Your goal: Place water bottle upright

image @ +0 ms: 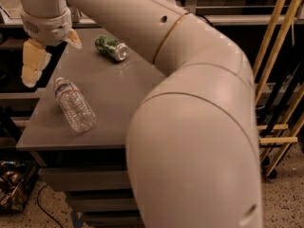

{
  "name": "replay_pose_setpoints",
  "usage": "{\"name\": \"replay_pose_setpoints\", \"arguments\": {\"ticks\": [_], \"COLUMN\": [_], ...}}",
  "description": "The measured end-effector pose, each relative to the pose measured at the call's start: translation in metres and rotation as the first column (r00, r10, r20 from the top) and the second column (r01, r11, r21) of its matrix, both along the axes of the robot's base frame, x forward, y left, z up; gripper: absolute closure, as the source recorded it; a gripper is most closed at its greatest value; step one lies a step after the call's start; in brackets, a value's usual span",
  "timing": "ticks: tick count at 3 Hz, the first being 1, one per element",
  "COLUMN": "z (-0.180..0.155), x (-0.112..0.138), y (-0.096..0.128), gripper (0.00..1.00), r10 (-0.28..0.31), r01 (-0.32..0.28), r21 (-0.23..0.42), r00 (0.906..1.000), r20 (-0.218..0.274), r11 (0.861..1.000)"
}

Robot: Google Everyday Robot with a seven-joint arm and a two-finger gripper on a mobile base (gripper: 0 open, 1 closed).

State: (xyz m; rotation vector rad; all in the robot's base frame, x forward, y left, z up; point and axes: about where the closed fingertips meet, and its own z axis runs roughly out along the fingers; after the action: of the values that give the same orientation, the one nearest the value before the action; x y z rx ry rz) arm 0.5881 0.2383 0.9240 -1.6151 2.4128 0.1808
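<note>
Tool point(51, 63), two pale yellow fingers point(33, 65) spread apart and pinching nothing, hangs at the outer edge of the flat grey counter point(109, 89). The small clear ribbed plastic water bottle point(75, 106) with a white cap lies on its side just below the tool. Its cap end is nearest the larger finger and its base points away toward the counter's near edge.

Risks, as judged from this arrangement:
- The round body can roll if one finger touches it first, and the near and outer edges of the counter are close enough for it to drop off.
- A grip near the cap would let the heavier base swing, so the bottle may be set down tilted and topple.
- The thin ribbed wall may buckle or slip under a hard squeeze.

The green metal drink can point(111, 47) lies on its side beyond the tool, well apart from the bottle. The large cream robot arm point(199, 127) hides much of the counter.

Count in view: one water bottle, one can, one tool, one counter.
</note>
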Motion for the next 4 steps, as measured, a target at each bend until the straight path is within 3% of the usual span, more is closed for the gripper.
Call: {"name": "replay_pose_setpoints", "arguments": {"ticks": [2,3,4], "z": [-0.042,-0.066,-0.081], "x": [0.010,-0.002,-0.017], "y": [0.000,-0.019,-0.031], "gripper": [0.00,0.00,0.00], "r10": [-0.073,-0.124,-0.135], "r01": [0.068,0.113,0.116], "r21": [-0.109,-0.169,-0.212], "r00": [0.9966,0.9906,0.9878], "r20": [-0.038,-0.058,-0.077], "r11": [0.992,0.979,0.970]}}
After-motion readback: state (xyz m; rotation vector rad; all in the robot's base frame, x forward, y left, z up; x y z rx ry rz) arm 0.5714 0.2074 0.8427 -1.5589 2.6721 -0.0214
